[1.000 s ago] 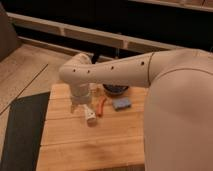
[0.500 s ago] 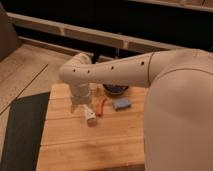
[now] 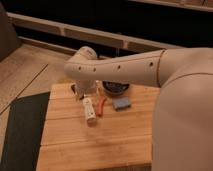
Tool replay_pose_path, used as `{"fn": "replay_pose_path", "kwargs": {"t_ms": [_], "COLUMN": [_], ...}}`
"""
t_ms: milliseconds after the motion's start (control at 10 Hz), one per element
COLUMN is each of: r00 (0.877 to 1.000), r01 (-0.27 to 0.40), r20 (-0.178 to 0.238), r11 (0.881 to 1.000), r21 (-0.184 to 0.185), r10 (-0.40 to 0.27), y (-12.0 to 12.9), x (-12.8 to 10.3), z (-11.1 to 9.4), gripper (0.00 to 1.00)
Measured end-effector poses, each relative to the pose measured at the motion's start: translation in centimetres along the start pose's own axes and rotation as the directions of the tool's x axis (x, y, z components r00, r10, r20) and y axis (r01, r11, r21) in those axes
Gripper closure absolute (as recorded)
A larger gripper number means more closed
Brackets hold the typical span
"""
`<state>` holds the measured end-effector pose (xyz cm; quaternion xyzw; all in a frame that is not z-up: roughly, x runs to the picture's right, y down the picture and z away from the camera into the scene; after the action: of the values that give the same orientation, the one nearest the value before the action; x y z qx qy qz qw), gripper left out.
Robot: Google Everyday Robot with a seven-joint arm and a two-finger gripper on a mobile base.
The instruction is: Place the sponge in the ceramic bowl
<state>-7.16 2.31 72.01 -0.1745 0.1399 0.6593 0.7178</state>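
The sponge (image 3: 121, 103) is a small flat blue-grey pad lying on the wooden table (image 3: 100, 145), toward the back right. Just behind it sits the ceramic bowl (image 3: 116, 89), dark and round, its far rim hidden by my arm. My gripper (image 3: 89, 112) hangs from the white wrist and points down at the tabletop, left of the sponge and apart from it. Nothing shows in the gripper.
A thin orange-red tool (image 3: 101, 106) lies between the gripper and the sponge. A small dark block (image 3: 74, 90) peeks out left of the wrist. My large white arm (image 3: 185, 110) covers the right side. A dark mat (image 3: 22, 130) lies on the floor to the left.
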Motion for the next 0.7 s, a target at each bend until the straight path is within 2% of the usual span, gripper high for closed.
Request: {"fn": "replay_pose_path", "kwargs": {"t_ms": [100,200,500,700], "r00": [0.998,0.997,0.997,0.999], "r01": [-0.008,-0.013,-0.008,-0.022], "r20": [0.056,0.074,0.071,0.046], "r11": [1.0,1.0,1.0,1.0], "r21": [0.0,0.004,-0.004,-0.007], "r10": [0.008,0.013,0.008,0.023], "y": [-2.1,-3.0,-2.4,-2.1], "x": [-1.2,-1.6,-1.6,-1.5], "z": [-1.0,-1.2,-1.2,0.3], "gripper": [0.35,0.35,0.35,0.35]}}
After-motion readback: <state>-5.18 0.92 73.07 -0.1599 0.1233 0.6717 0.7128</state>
